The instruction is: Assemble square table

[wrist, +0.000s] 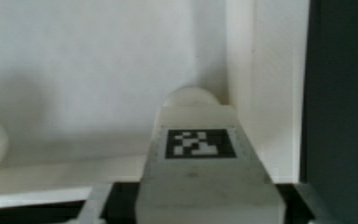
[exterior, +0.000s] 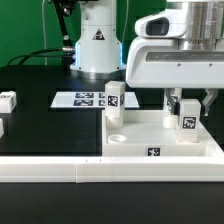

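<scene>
The black surface (exterior: 40, 130) carries everything. Largest on it is the square table top (exterior: 160, 135), white with a raised rim, lying flat toward the exterior view's right, just behind the long white border rail (exterior: 110, 172) that runs along the near edge. A round corner socket (exterior: 118, 137) shows in its near corner on the exterior view's left. The marker board (exterior: 82, 99) lies flat behind it, near the robot base (exterior: 97, 45).

One tagged leg (exterior: 114, 101) stands upright at the top's far corner on the exterior view's left. Another leg (exterior: 7, 100) lies apart at the exterior view's left edge.

The end effector (exterior: 186, 108) hangs over the top's right side, its fingers pinching a tagged leg (exterior: 186, 116) upright; the wrist view shows this leg (wrist: 197, 150) close against the top's inner rim wall (wrist: 265, 90).
</scene>
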Motion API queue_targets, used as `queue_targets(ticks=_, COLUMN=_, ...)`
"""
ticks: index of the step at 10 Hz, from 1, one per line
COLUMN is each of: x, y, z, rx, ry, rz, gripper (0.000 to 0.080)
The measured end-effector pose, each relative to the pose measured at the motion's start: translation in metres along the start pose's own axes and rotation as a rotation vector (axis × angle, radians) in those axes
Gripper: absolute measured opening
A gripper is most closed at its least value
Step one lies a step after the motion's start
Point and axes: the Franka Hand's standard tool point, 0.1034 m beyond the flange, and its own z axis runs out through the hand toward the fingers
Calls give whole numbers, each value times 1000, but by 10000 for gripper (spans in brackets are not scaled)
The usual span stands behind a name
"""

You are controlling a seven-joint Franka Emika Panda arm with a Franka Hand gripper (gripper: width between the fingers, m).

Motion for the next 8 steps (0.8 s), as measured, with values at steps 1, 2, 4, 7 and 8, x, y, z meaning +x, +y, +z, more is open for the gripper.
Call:
queue_targets(ticks=1, x=0, y=1, z=0, rx=3, ry=-1, rz=106, gripper=290)
queue_targets(ticks=2, x=1, y=4, z=0, rx=0, ry=-1, rz=198, gripper=290)
queue_targets(ticks=4, x=3, y=14, z=0, rx=-12, ry=-3, rz=362, gripper=290)
queue_targets(ticks=7, x=2, y=22, z=-1, rx=-35, ry=-12, rz=475, gripper=292)
queue_targets(ticks=8, x=3, y=25, z=-1, rx=-40, ry=-11, rz=504, gripper=292)
